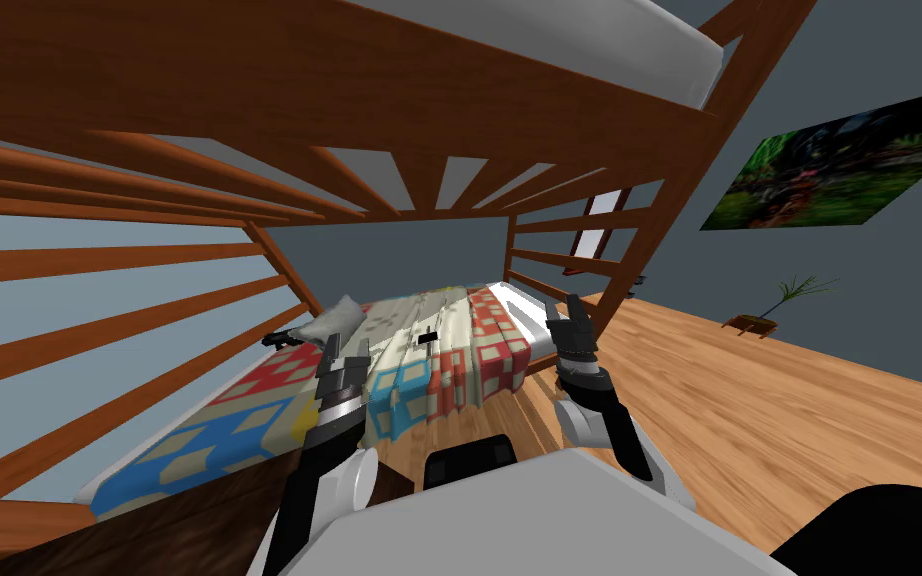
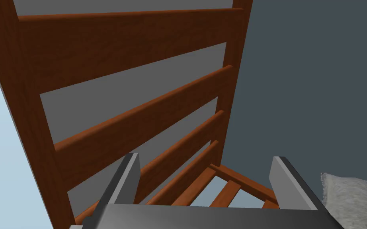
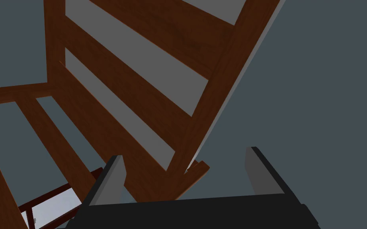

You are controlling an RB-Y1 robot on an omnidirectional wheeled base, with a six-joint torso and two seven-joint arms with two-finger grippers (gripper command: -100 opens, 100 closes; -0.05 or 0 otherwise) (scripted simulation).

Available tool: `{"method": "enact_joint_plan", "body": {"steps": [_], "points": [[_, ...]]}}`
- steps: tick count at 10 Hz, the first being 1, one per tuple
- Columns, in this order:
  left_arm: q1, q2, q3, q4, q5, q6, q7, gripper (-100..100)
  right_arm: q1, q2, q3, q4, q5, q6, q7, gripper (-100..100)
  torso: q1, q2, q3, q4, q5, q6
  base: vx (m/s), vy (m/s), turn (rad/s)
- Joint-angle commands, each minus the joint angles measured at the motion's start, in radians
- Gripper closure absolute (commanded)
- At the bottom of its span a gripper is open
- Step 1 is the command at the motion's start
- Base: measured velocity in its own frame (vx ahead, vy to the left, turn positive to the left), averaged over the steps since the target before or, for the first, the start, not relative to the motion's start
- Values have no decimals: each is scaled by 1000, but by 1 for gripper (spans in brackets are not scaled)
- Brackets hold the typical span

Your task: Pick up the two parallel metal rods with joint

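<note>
Approach step, nothing grasped. My left gripper (image 1: 347, 350) and right gripper (image 1: 566, 312) are up over the bed's (image 1: 149, 395) near end, both wide and empty. The rods are probably the small dark item (image 1: 427, 338) on the patchwork quilt (image 1: 239, 425), too small to confirm. Next I should tilt down and reach for it.

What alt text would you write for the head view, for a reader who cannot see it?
A wooden bunk bed stands ahead, its lower mattress covered by a colourful patchwork blanket with a grey pillow at its left edge. The left gripper and right gripper are raised in front of it, both open.
</note>
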Motion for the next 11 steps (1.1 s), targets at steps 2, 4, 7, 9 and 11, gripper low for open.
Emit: {"method": "enact_joint_plan", "body": {"steps": [2, 4, 7, 9, 11], "points": [[-9, 65, -2, 20, -8, 9, -6, -100, 0, 0, 0, 0, 0, 0, 0, 0, 0, 0, 0, 0, 0, 0, 6, -2, -29], [-22, 111, -5, 49, -19, 22, -14, -100, 0, 0, 0, 0, 0, 0, 0, 0, 0, -1, 0, 0, 0, 0, 14, -3, -45], [-48, 155, -12, 108, -42, 48, -30, -100, 0, 0, 0, 0, 0, 0, 0, 0, 0, -1, -1, 0, 0, 0, 19, -4, -60], [-69, 173, -17, 154, -60, 69, -43, -100, 0, 0, 0, 0, 0, 0, 0, 0, 0, -2, -1, 0, 0, 0, 21, -5, -73], [-91, 185, -23, 203, -79, 90, -57, -100, 0, 0, 0, 0, 0, 0, 0, 0, -1, -2, -1, 0, 0, 0, 29, -9, -81]]}}
